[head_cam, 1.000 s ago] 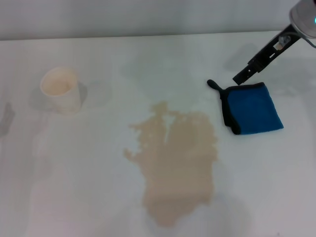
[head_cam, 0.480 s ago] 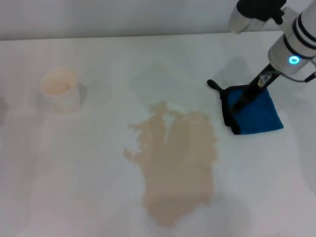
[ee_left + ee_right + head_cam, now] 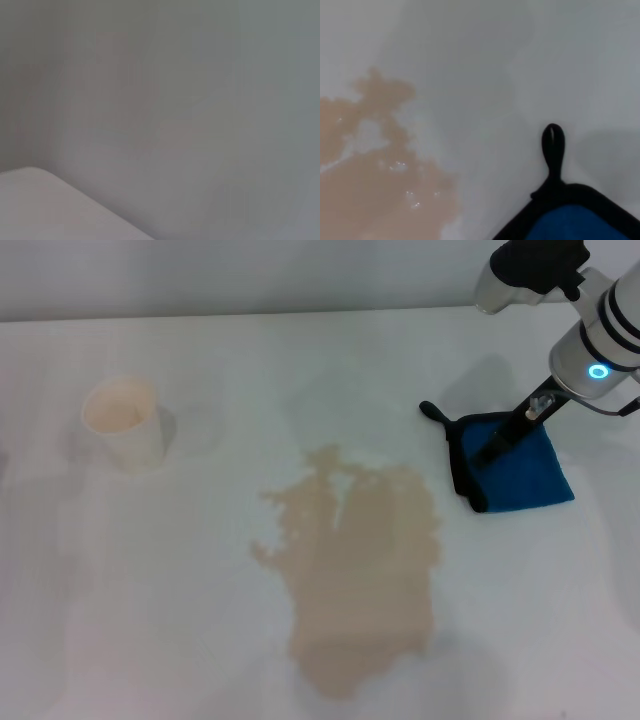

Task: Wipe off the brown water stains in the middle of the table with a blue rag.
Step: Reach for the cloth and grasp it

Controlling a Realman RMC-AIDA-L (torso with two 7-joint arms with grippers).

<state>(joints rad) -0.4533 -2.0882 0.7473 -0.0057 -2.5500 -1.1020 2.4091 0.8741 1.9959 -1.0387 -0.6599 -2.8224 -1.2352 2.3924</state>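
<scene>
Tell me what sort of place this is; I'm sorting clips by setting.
Probably a lab-style test bench, not a home: a plain white table bearing only a brown spill, a blue rag under the right gripper, and a paper cup.

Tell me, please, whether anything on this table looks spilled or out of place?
Yes: a wide tan puddle with ragged edges lies spread across the middle of the white table. The cup stands upright, apart from it on the robot's left. The blue rag lies beside the puddle, not touching it, with the right pincer down on it.
</scene>
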